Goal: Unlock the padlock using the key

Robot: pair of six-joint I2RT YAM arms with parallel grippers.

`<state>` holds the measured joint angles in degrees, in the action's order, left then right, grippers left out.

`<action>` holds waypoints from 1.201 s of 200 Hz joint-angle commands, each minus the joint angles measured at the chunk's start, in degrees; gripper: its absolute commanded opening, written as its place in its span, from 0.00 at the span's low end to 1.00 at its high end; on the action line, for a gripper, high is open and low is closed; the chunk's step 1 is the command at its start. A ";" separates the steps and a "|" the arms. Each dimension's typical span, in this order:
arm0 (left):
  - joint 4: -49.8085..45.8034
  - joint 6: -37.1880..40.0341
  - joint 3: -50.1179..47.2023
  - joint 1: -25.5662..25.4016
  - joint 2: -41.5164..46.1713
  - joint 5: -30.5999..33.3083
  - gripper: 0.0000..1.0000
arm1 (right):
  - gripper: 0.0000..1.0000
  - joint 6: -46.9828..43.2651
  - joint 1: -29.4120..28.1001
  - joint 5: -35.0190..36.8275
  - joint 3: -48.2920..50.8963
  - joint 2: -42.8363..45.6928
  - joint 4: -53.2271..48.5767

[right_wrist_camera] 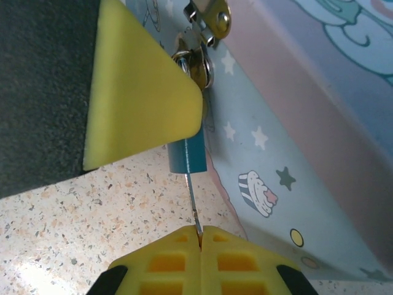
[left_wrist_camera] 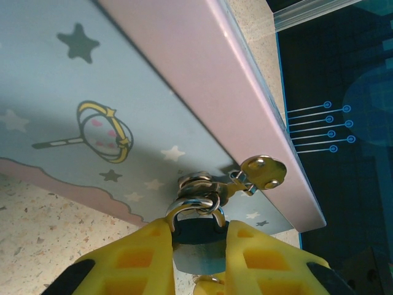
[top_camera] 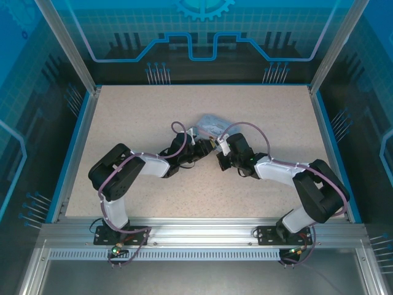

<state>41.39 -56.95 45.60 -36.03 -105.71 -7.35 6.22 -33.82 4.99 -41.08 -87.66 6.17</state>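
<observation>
L: I am pinching the padlock (left_wrist_camera: 198, 230) by its teal body in my left gripper (left_wrist_camera: 199, 246), shackle hanging through the tin box (left_wrist_camera: 92, 92) latch ring (left_wrist_camera: 196, 184) | R: I am pressing my right gripper (right_wrist_camera: 201, 232) together on the key (right_wrist_camera: 192, 198), blade touching the padlock's bottom face, directly beyond my fingertips.

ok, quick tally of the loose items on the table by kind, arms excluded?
padlock: 1
key: 1
tin box: 1
total: 3
</observation>
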 commanded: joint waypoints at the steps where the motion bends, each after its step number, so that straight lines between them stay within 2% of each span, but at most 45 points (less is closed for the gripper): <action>1: 2.80 -0.01 0.12 -0.43 0.74 -0.87 0.21 | 0.00 0.56 -0.72 1.94 -1.81 -0.67 -1.65; 240: 2.63 -0.11 0.43 -0.55 -0.38 -0.99 0.21 | 0.00 0.66 -1.33 0.81 -4.33 -1.02 0.53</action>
<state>41.82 -57.08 45.60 -36.01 -105.73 -7.11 6.39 -34.20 5.65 -42.87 -88.16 4.12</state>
